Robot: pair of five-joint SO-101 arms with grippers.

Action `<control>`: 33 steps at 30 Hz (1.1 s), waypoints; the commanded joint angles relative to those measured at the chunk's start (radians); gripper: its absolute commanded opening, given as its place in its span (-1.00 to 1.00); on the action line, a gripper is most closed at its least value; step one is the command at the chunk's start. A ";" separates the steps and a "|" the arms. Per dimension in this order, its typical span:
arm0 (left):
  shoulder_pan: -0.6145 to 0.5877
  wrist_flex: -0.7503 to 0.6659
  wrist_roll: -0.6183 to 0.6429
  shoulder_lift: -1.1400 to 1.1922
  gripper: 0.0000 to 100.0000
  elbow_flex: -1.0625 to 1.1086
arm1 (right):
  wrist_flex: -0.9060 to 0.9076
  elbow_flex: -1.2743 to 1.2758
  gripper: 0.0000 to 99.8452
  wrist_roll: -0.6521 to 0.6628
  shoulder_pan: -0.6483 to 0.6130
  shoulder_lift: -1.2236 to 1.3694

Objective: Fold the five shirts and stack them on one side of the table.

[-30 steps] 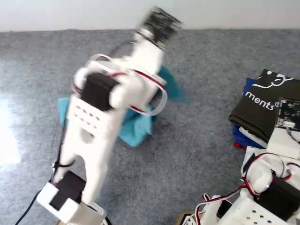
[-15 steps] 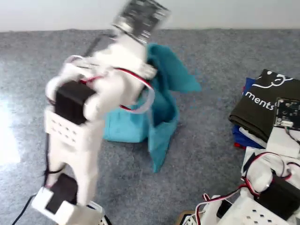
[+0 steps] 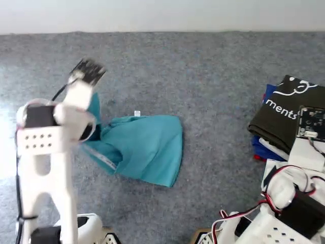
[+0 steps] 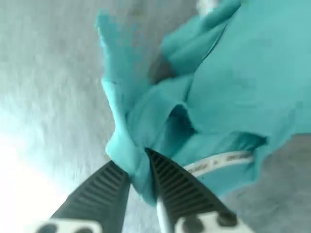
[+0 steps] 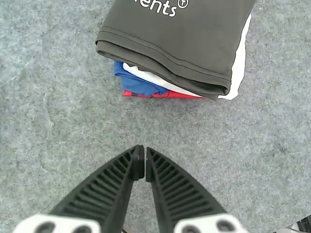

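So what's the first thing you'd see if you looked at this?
The teal shirt, lying crumpled left of the middle of the table, with the left gripper pinching one edge of it. Next, the stack of folded shirts at the right side, a dark one on top, and the right gripper shut nearby.

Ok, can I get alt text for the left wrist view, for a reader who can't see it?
The left tool is shut on a bunched edge of the teal shirt, which lies crumpled on the grey table. A pale tape strip along one shirt edge shows close to the tool.
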 commanded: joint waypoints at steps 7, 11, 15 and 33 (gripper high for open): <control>-0.219 -0.075 -0.043 -0.160 -0.70 0.048 | 0.036 -0.002 -0.98 0.011 -0.007 0.008; -0.173 -0.015 0.011 -0.201 -0.60 -0.071 | 0.036 -0.002 -0.98 0.011 -0.007 0.008; -0.078 0.051 0.064 -0.221 -0.60 -0.166 | 0.036 -0.002 -0.98 0.009 -0.007 0.004; 0.500 -0.091 0.170 0.152 -0.77 0.113 | 0.036 -0.002 -0.98 0.009 -0.007 0.001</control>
